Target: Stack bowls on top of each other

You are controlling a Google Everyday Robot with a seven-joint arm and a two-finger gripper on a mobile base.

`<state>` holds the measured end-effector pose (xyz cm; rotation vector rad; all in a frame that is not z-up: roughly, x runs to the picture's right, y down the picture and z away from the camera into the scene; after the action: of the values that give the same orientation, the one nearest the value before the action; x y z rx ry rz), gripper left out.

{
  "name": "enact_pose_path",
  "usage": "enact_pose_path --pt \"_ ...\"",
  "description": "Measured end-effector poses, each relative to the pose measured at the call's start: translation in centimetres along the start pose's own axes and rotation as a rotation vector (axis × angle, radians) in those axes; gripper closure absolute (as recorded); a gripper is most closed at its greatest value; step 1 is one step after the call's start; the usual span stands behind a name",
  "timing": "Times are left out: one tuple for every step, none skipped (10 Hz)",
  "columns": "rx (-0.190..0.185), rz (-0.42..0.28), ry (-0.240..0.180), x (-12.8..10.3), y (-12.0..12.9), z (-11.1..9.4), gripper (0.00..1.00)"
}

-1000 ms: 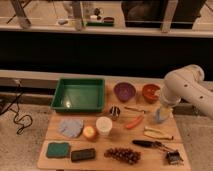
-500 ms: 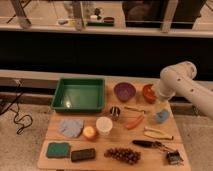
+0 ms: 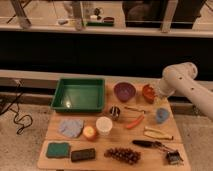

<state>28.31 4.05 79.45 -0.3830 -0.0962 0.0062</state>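
The two bowls are sitting side by side at the back of the wooden desk (image 3: 125,136), each upright and apart from the other – the purple bowl (image 3: 124,91) on the left, the orange-red bowl (image 3: 147,93) just to its right. Neither one is lying inside the other.

The white arm is coming in from the right edge of the view, and its tool (image 3: 155,94) is hanging at the right rim of the orange-red bowl. Whether it is touching the rim cannot be told. Its fingers are standing spread, and nothing is being carried.

The green tray (image 3: 80,80) is lying at the back left of the desk, near the purple bowl. In front of the bowls a small metal can (image 3: 115,112) is standing, with a white cup (image 3: 104,125) just before it and an orange fruit (image 3: 90,132) beside that cup. A light-blue cup (image 3: 161,115) is sitting near the right edge – well in front of the orange-red bowl. Along the front a green sponge (image 3: 58,150), a dark block (image 3: 83,154) and a bunch of grapes (image 3: 123,155) are lying in a row.
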Motion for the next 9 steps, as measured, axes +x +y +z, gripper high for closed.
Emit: enact_pose_path --pt "0.013 -0.010 -0.002 -0.1 0.0 0.3 0.20" --pt "0.028 -0.031 0.006 -0.2 -0.1 0.8 0.20" --pt "0.040 -0.057 0.014 -0.4 -0.2 1.3 0.20" --pt "0.049 -0.091 0.031 -0.8 -0.2 1.8 0.20" --pt "0.053 -0.115 0.042 -1.0 -0.3 2.2 0.20" --pt "0.053 -0.143 0.057 -1.2 -0.3 2.9 0.20" --pt "0.053 -0.166 0.067 -1.4 -0.4 3.4 0.20" --pt "0.054 -0.180 0.075 -1.6 -0.5 3.7 0.20" --pt "0.053 -0.180 0.076 -1.5 -0.4 3.7 0.20"
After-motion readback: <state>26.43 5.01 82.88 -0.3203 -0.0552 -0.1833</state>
